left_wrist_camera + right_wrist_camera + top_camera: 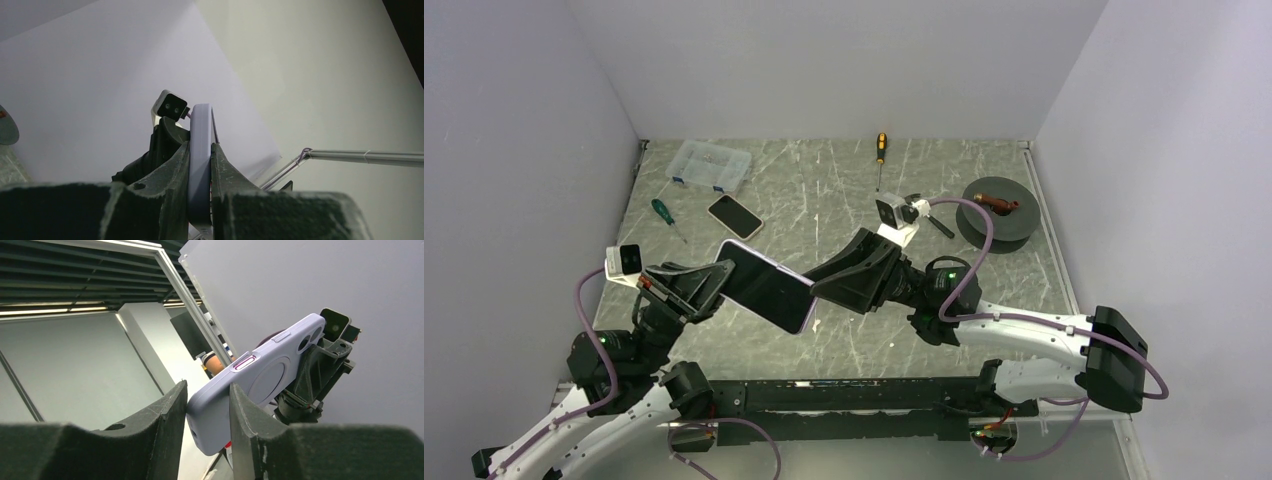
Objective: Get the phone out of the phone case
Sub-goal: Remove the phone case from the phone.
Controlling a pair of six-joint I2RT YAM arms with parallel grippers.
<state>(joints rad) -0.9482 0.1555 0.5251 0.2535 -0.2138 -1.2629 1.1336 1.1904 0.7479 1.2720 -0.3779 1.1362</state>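
The phone (pixel 762 284), in its lilac case (pixel 260 382), hangs above the desk (pixel 824 190), long axis running left to right. The left pincer (pixel 713 285) is clenched on its left end. The right pincer (pixel 817 291) straddles the right end, and I cannot tell whether it grips.

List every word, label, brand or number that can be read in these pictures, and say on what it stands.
No readable text in any view.
The lavender phone case: plain back, no lettering visible.
The loose smartphone: dark screen, nothing shown.
The orange-handled screwdriver, the green-handled screwdriver, the clear parts box: any marking too small to read.
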